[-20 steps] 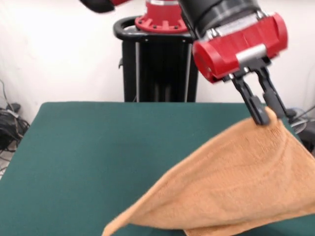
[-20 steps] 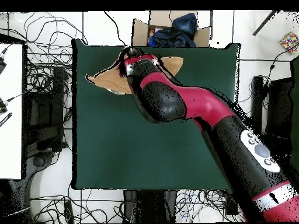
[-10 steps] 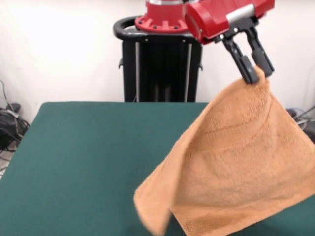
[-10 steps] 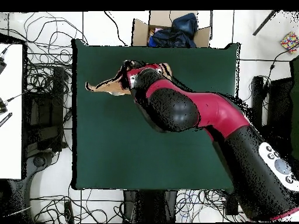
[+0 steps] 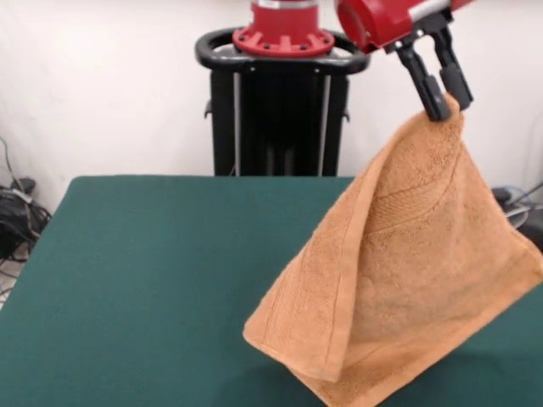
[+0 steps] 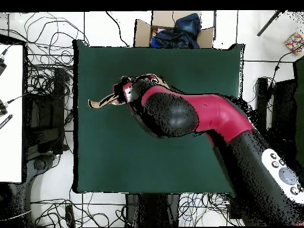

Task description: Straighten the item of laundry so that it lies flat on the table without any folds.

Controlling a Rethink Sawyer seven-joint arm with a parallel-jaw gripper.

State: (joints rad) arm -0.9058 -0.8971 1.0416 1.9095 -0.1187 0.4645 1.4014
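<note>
We are holding the towel (image 5: 407, 271) by one corner, with the gripper (image 5: 443, 93) pinched tight on that corner high above the table (image 5: 153, 271), so the cloth is hanging down in a folded, cone-like drape. Its lower edge is hovering near the green surface toward the camera side in the front view, though we cannot tell whether it is touching. In the overhead view only a sliver of towel (image 6: 102, 101) is showing beside the arm (image 6: 178, 113), toward one long edge of the table. We judge that we are lifting it so it can be laid out flat. The risk we are seeing: the grip is covering very little cloth, so the corner could slip out during a swing; and if we are lowering straight down, the hanging folds could collapse into a heap, or part of the towel could be draping over the table edge
</note>
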